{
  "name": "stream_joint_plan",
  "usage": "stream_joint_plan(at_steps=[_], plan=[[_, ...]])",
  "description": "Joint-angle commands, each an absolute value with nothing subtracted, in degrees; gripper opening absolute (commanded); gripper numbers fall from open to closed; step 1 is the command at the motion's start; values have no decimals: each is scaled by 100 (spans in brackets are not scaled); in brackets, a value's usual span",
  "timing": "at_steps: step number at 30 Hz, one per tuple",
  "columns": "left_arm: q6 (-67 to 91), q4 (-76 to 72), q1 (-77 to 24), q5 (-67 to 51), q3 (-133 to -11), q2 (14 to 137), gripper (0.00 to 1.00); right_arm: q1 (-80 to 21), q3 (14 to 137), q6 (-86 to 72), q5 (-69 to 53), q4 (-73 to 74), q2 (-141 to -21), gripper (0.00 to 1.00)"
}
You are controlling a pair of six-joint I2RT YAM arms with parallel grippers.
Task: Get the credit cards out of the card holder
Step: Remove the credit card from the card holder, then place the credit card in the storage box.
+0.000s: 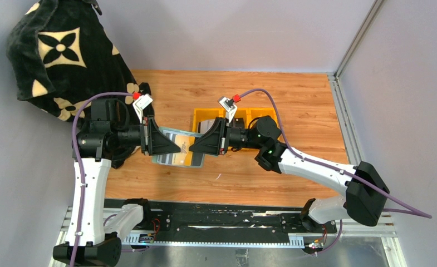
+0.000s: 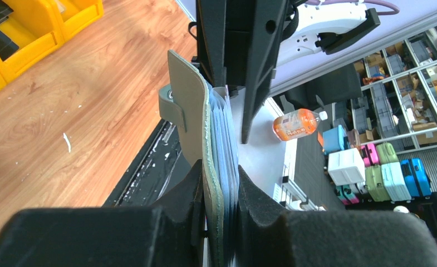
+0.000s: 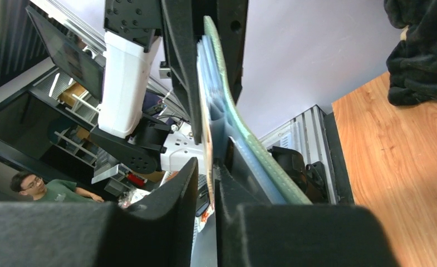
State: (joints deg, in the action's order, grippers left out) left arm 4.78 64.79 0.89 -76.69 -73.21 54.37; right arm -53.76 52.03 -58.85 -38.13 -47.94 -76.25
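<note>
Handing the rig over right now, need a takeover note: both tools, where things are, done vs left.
Left tool: shut on the holder, which is held off the table.
Right tool: shut on the holder's inner leaves at the opposite edge; cannot tell whether it grips a card or a sleeve.
Cards: in the holder; none lies on the table.
Done: holder is up and held between both tools.
Left: pull every card out and set it down.
</note>
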Motion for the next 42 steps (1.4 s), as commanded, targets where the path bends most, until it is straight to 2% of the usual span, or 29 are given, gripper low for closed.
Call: stream_joint_plan(at_steps=[1, 4, 7, 11, 16, 20, 24, 31, 42], plan=[[589, 6472, 79, -7719, -7556, 5438, 5, -5406, 5321, -6037, -3982, -5176, -7734, 15], [580, 6472, 72, -7708, -7584, 5453, 7, -5365, 5226, -6109, -4033, -5278, -7686, 1], [589, 6463, 78, -7639, -7610, 5471, 9, -5156, 5016, -6199, -4177, -5315, -7462, 0], [509, 6463, 78, -7489, -7646, 5440, 14, -4604, 4648, -5933, -4374, -4580, -6766, 0], [336, 6453, 78, -7055, -7671, 5426, 11, -3668, 4756, -4650, -4541, -2038, -5893, 0], [36, 6454, 79, -6644, -7661, 5329, 10, -2789, 5428, -2813, -3604, 1080, -5701, 0], [-155, 6443, 79, -6497, -7633, 5221, 9, -2066, 5736, -1989, -2430, 2345, -6067, 0], [-164, 6437, 78, -6607, -7643, 5215, 9, -1798, 6007, -1291, -939, 2593, -7405, 0], [-176, 6437, 76, -6768, -7670, 5158, 8, -1603, 7041, -910, -1088, 2644, -9287, 0]])
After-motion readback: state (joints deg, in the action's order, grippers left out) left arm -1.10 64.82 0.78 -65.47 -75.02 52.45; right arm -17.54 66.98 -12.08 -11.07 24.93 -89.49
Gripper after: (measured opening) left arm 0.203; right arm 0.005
